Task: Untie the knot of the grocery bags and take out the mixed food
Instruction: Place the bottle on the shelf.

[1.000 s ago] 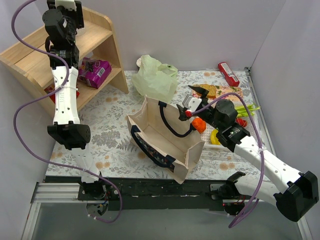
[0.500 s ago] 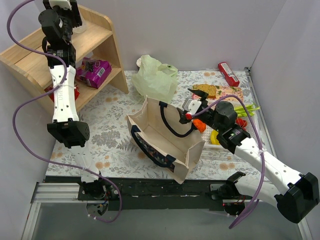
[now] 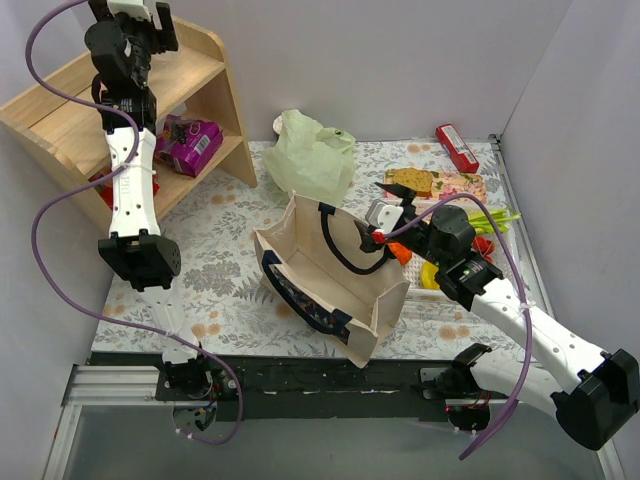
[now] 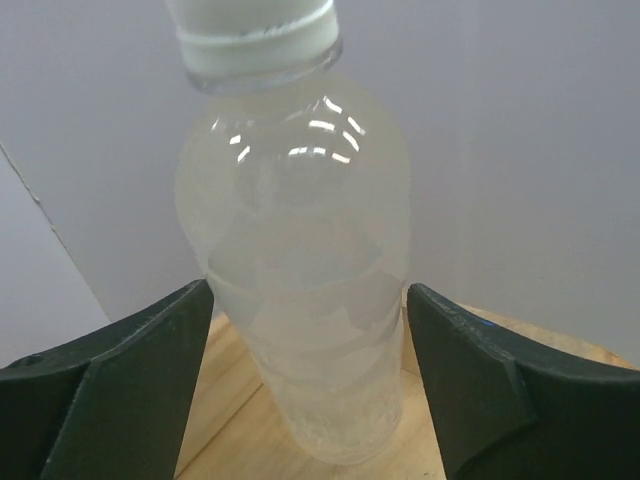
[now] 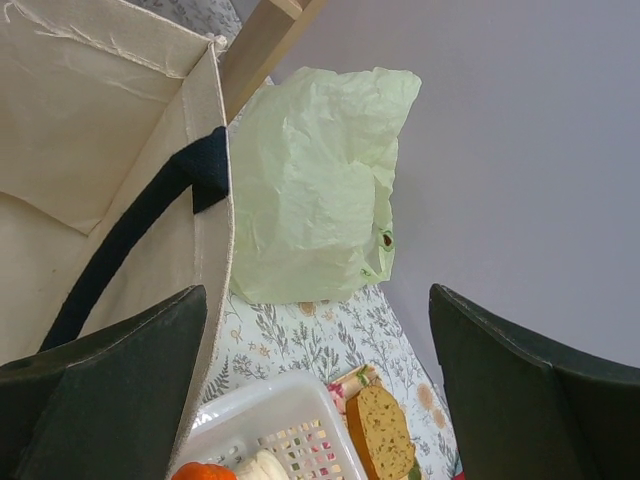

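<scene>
The pale green plastic bag (image 3: 312,158) lies slack at the back of the table and also shows in the right wrist view (image 5: 315,190). One handle loop shows and no knot is visible. The beige tote (image 3: 320,270) with navy straps stands open in the middle. My right gripper (image 3: 388,225) is open and empty at the tote's right rim (image 5: 215,200), above the white basket (image 5: 290,420). My left gripper (image 3: 140,25) is open at the shelf top. Its fingers stand either side of a clear bottle (image 4: 300,260) without touching it.
A wooden shelf (image 3: 200,90) stands at the back left with a purple packet (image 3: 190,145) on its lower board. On the right are a brown biscuit (image 3: 410,181), a red packet (image 3: 457,147), green beans (image 3: 495,218), a yellow pepper (image 3: 432,272) and an orange fruit (image 5: 200,470).
My right gripper has drawn slightly nearer, uncovering the biscuit. My left wrist has shifted a little at the shelf top.
</scene>
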Tool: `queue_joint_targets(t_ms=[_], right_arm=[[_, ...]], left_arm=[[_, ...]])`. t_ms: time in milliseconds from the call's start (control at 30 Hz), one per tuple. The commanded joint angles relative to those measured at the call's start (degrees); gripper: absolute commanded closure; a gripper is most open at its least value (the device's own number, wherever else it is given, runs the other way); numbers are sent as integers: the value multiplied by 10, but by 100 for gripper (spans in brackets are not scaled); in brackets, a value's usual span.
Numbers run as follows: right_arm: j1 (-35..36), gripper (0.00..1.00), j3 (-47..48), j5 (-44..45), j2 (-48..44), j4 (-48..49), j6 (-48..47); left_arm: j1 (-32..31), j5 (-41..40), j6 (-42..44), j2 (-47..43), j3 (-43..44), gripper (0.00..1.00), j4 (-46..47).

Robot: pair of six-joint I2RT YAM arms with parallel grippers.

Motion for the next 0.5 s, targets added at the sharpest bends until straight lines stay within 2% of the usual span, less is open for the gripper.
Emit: queue_joint_targets(t_ms=[0, 67, 200, 300, 400, 467], right_arm=[[3, 2, -5, -9, -11, 9, 1], [3, 2, -5, -11, -11, 11, 2], [3, 2, -3, -11, -10, 14, 5], [3, 2, 16, 15, -8, 4, 44], [3, 2, 119, 39, 30, -75, 99], [3, 2, 216, 62, 61, -189, 132]], left_arm=[[-1, 0, 8, -51, -23, 10, 7], [-1, 0, 13, -70, -42, 2, 18], [-1, -22, 12, -99, -65, 2, 22], [-2, -41, 23, -145, -93, 2, 25], [-2, -73, 41, -203, -171, 2, 78], [-1, -75, 53, -255, -225, 2, 106]])
